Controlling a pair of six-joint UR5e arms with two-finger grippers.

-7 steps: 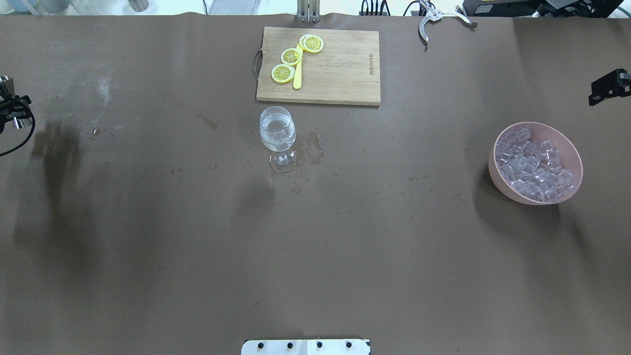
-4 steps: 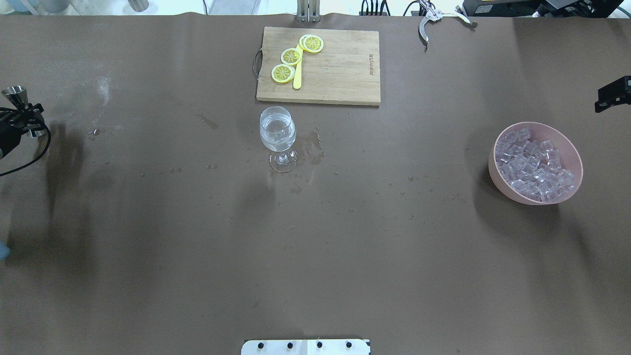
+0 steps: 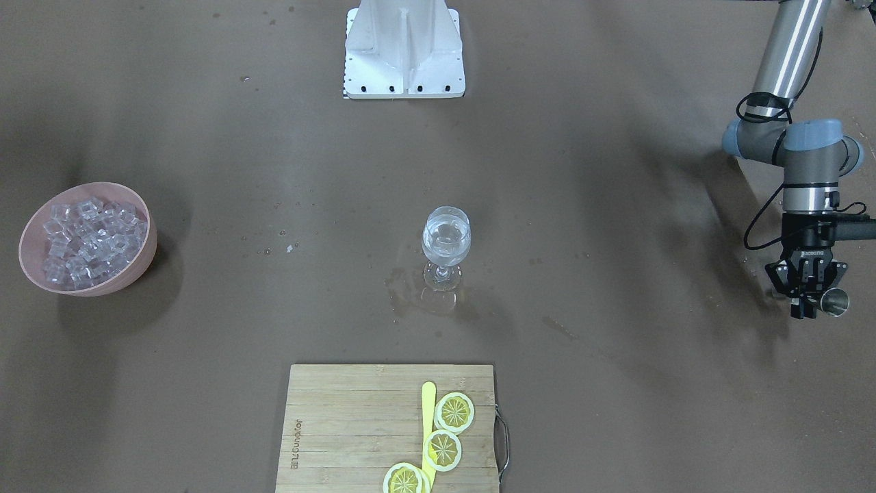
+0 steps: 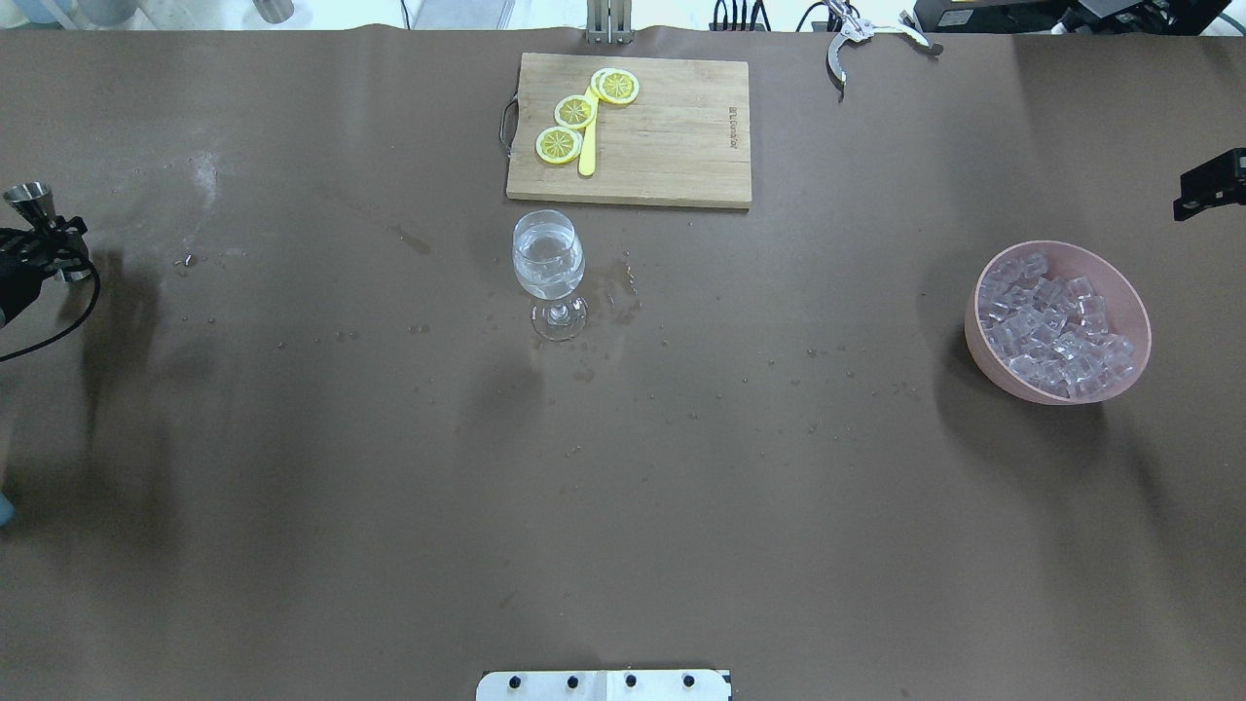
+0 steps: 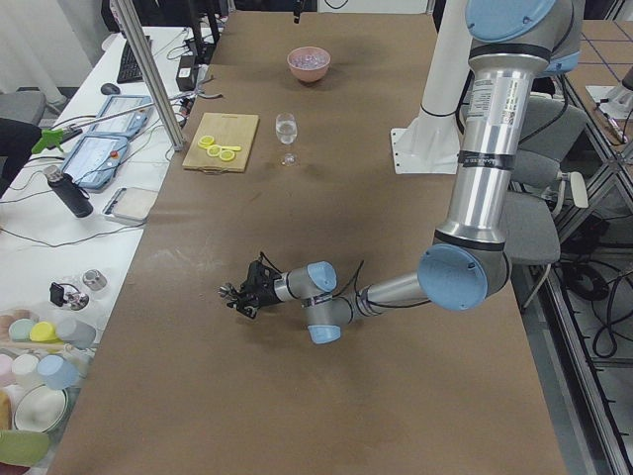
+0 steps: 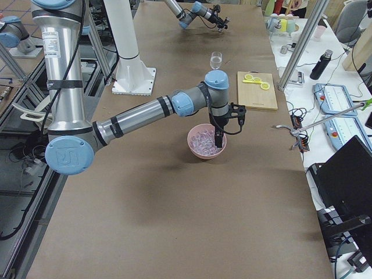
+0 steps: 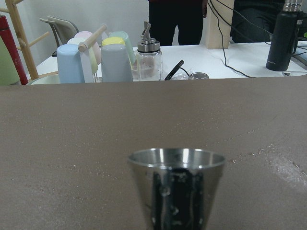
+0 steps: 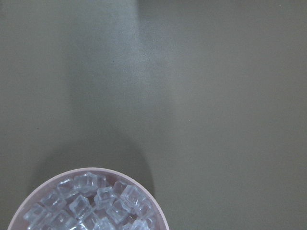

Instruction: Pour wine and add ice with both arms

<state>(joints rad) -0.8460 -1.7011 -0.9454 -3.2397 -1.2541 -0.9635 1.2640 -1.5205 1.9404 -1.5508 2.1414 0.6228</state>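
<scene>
- The left gripper (image 3: pixel 811 305) is clamped on a steel jigger (image 3: pixel 835 301), mouth up, by the table's left edge. It looks parked clear of the wine glass (image 4: pixel 548 261), as if pouring is done.
- The right gripper (image 6: pixel 218 142) hangs above the pink bowl (image 4: pixel 973 321) near the right edge, likely poised for the ice (image 4: pixel 1056 326). I cannot tell how its jaws stand.
- The wine (image 4: pixel 548 275) sits in the glass, mid-table.

Left pincer (image 3: pixel 811 305) clamped, arm low

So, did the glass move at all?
No. The wine glass stands in the same spot, just below the cutting board in the overhead view.
</scene>
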